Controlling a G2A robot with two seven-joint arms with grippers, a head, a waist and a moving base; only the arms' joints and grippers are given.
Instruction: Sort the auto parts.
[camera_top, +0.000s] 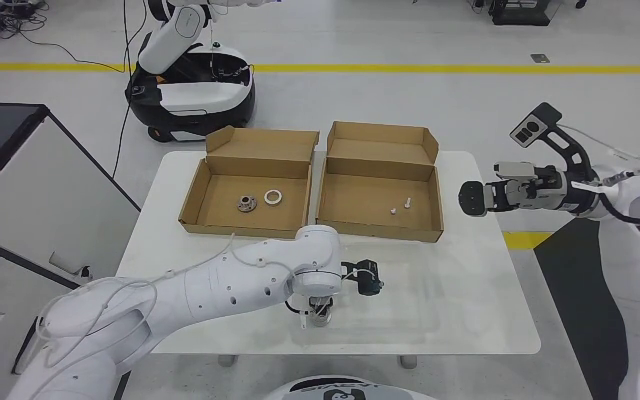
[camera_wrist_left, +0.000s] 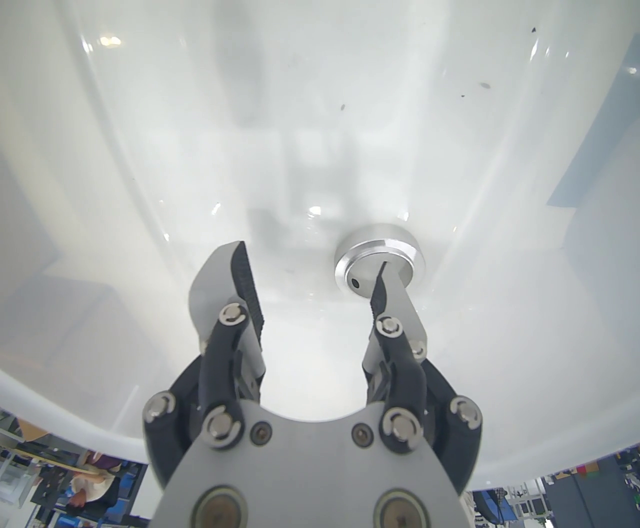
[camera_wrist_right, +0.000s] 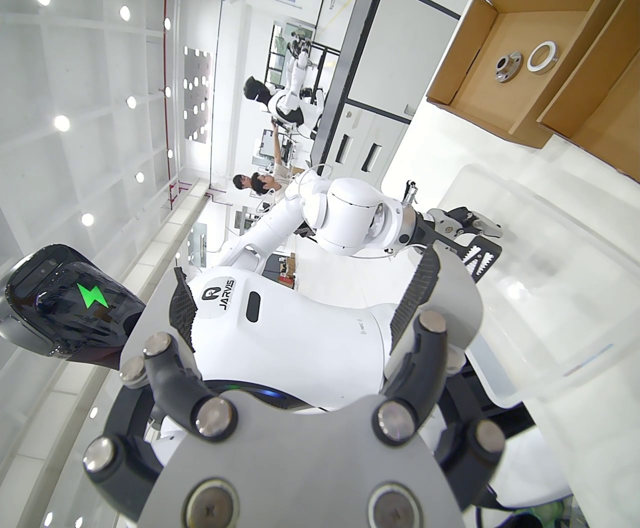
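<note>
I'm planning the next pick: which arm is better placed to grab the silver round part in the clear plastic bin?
Left. The left gripper hangs open close by the silver round part, one finger at its rim. The right gripper is open beyond the table's edge, far off.

One finger (camera_wrist_left: 397, 310) of the left gripper (camera_wrist_left: 310, 262) hides part of the metal disc (camera_wrist_left: 370, 246).

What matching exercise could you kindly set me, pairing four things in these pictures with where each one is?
Things:
1. white ring
2. small white part
3. silver disc
4. right end effector

Places:
A. in the clear plastic bin, at the left end effector
B. by the table's right edge
C. in the left cardboard box
D. in the right cardboard box

Pairs: 1-C, 2-D, 3-A, 4-B.
</note>
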